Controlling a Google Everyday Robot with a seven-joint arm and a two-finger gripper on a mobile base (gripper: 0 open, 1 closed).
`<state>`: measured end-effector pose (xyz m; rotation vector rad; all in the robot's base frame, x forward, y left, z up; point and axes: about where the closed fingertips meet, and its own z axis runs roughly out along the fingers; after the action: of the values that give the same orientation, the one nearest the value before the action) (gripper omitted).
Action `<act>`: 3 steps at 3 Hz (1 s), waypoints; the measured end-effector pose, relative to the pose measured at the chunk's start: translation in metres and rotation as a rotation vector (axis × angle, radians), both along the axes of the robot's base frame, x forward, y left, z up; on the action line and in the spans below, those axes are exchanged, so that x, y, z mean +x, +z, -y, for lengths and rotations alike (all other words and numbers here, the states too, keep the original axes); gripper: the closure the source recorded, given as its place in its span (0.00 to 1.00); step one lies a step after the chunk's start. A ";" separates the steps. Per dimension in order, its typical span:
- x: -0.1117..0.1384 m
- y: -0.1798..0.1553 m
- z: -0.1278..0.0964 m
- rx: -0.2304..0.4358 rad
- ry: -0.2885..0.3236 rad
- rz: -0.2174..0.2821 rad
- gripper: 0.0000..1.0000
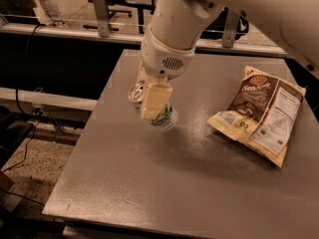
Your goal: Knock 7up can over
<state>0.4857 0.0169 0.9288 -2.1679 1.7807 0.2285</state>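
The 7up can (167, 120) is held in my gripper at the grey table (164, 183), left of centre. It is white-silver with green marks. It leans steeply, with its silver pull-tab top (135, 91) pointing to the left. My gripper (152, 101), cream-coloured under a white wrist, comes down from above and lies right against the can, covering its middle. I cannot tell whether the can's base still touches the table.
A large brown-and-yellow chip bag (260, 112) lies flat on the right side of the table. The table's left edge (82, 138) is close to the can. A black rail and chair legs stand beyond the far edge.
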 end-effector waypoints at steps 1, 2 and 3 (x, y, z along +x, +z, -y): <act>0.009 -0.007 0.004 -0.083 0.023 0.020 1.00; 0.017 -0.016 0.002 -0.165 0.052 0.049 1.00; 0.020 -0.025 -0.001 -0.244 0.080 0.080 0.82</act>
<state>0.5059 0.0180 0.9040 -2.3808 1.7589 -0.0603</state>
